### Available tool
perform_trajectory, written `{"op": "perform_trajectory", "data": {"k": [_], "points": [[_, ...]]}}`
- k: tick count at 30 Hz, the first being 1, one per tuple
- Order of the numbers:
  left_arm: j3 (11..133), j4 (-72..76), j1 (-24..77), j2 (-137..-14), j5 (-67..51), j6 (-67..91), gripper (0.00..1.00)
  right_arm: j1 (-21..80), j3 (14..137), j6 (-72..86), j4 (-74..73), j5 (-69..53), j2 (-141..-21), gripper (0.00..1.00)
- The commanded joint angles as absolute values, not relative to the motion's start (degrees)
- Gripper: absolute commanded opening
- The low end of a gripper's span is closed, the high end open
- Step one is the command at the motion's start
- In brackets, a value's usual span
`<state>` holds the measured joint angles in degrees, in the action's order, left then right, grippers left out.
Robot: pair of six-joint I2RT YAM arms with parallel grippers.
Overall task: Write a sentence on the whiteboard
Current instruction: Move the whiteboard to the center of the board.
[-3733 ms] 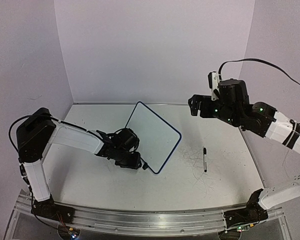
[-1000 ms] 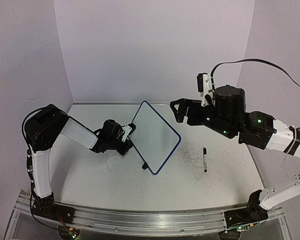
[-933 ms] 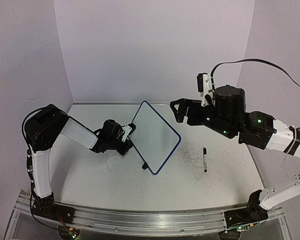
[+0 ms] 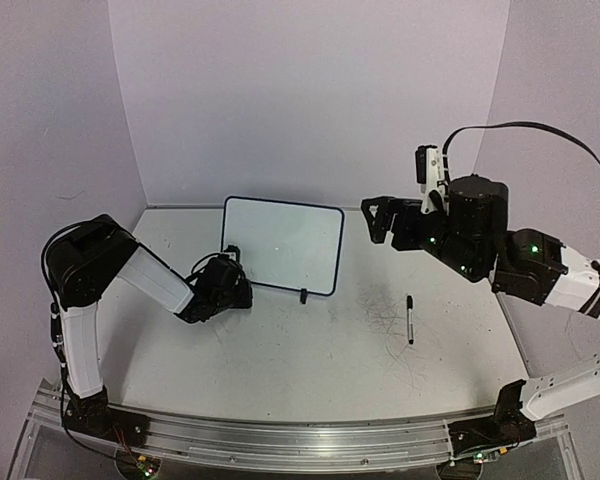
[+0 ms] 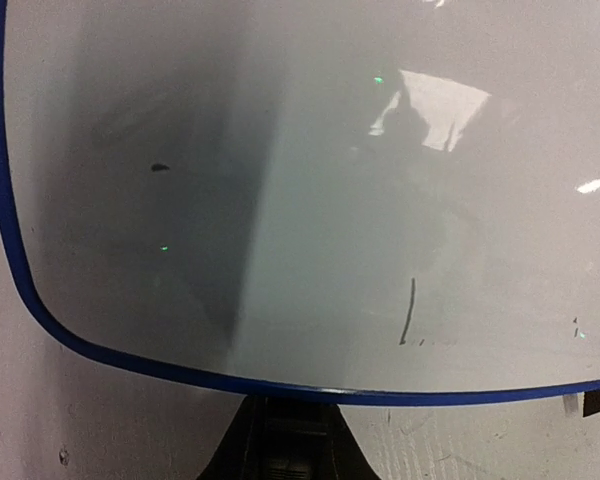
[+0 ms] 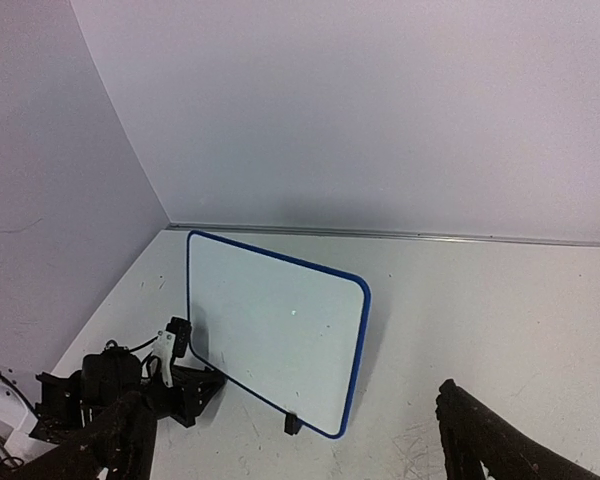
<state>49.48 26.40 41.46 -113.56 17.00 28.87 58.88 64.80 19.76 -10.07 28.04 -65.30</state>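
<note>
The whiteboard (image 4: 283, 243), white with a thin blue rim, stands upright at mid-table with its face toward the arms. My left gripper (image 4: 230, 286) sits low at its bottom left corner, shut on the lower rim. In the left wrist view the board (image 5: 310, 180) fills the frame; it bears a short dark stroke (image 5: 410, 312), and the black fingers (image 5: 288, 435) meet under the rim. My right gripper (image 4: 377, 218) hovers open to the right of the board, nothing in it. The right wrist view shows the board (image 6: 275, 330) from above and two fingers (image 6: 475, 435).
A black marker pen (image 4: 410, 319) lies on the table right of the board, beside old scribbles (image 4: 385, 322). The board's right foot (image 4: 303, 296) rests on the tabletop. Purple walls close the back and both sides. An aluminium rail (image 4: 300, 436) runs along the near edge.
The whiteboard has swung from an angled stance to facing the arms, carried by my left gripper, which closed further. The right arm has drawn back slightly to the right.
</note>
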Motion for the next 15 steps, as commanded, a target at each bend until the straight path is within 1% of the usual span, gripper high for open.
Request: {"op": "perform_trajectory", "data": {"k": [1, 5, 9, 15], "points": [[52.3, 18.4, 43.6, -115.1, 26.2, 41.3, 0.00, 58.5, 63.5, 19.1, -8.8, 30.1, -63.8, 0.98], [56.2, 10.1, 46.3, -116.4, 29.0, 48.2, 0.00, 58.2, 62.7, 19.1, -8.8, 30.5, -63.3, 0.98], [61.7, 0.0, 49.7, -117.9, 37.3, 52.7, 0.00, 58.2, 61.8, 18.8, -8.8, 31.1, -62.2, 0.98], [66.1, -7.5, 53.7, -119.2, 43.2, 57.5, 0.00, 57.7, 59.7, 18.5, -8.8, 31.5, -60.7, 0.98]]}}
